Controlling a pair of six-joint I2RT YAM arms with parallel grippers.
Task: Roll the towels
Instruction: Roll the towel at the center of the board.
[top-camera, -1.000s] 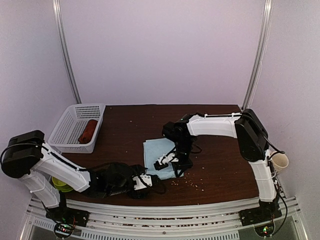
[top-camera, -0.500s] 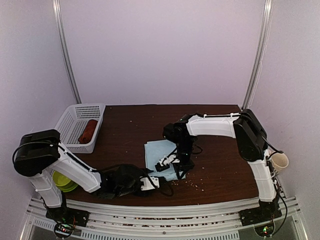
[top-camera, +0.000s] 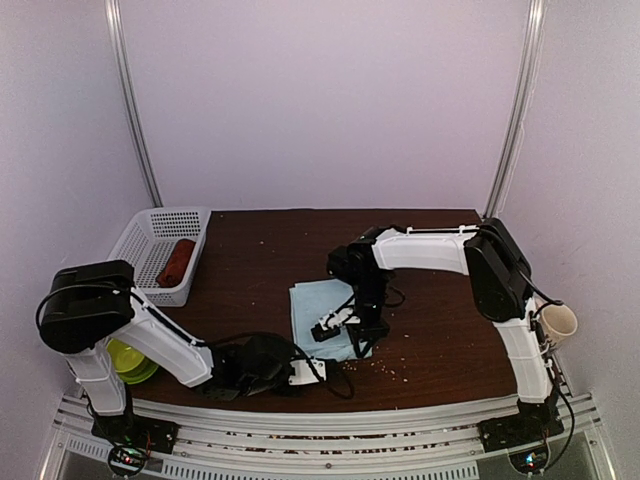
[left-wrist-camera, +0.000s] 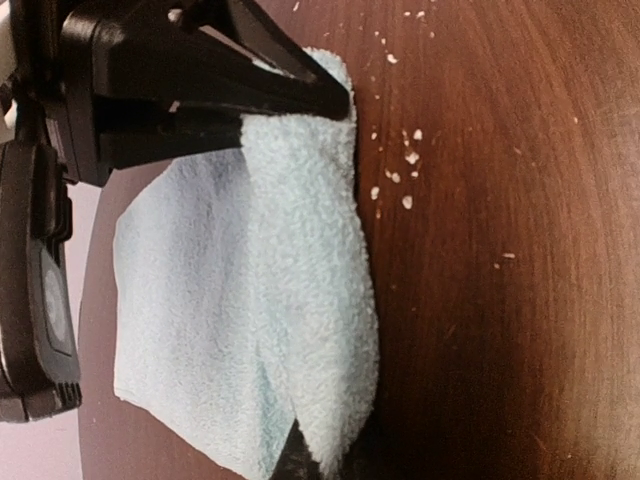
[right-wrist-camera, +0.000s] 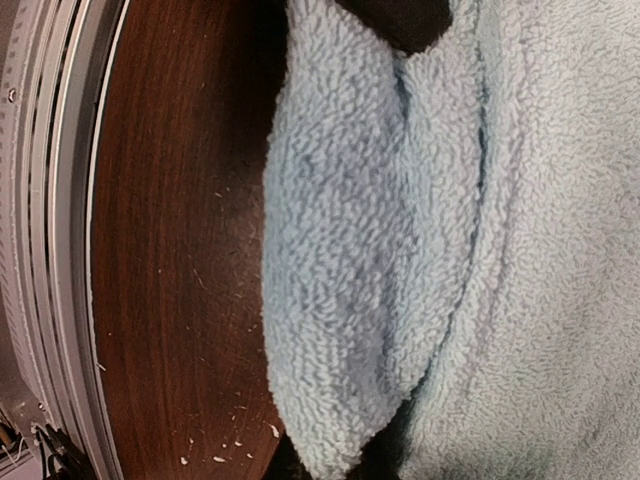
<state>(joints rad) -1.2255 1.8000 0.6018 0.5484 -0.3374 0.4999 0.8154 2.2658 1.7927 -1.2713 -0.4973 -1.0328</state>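
The light-blue towel (top-camera: 318, 305) lies partly folded at the table's middle, its near edge bunched into a thick fold (left-wrist-camera: 310, 260). My left gripper (top-camera: 306, 372) reaches in low from the left and is shut on the fold's near end (left-wrist-camera: 322, 462). My right gripper (top-camera: 352, 338) is shut on the fold's other end (right-wrist-camera: 338, 466). Its black fingers (left-wrist-camera: 250, 70) show at the top of the left wrist view, on the towel. The right wrist view's right half is filled with the towel's pile (right-wrist-camera: 400, 250). The rust-red towel (top-camera: 178, 260) lies rolled in the basket.
A white plastic basket (top-camera: 145, 240) stands at the back left. A yellow-green bowl (top-camera: 128, 362) sits by the left arm's base, and a tan cup (top-camera: 560, 322) hangs past the table's right edge. Pale crumbs (top-camera: 385, 368) dot the dark wood near the towel.
My left gripper slid right along the table's near edge to the towel's fold and closed on it. The right gripper stayed shut on the towel, hardly moving.
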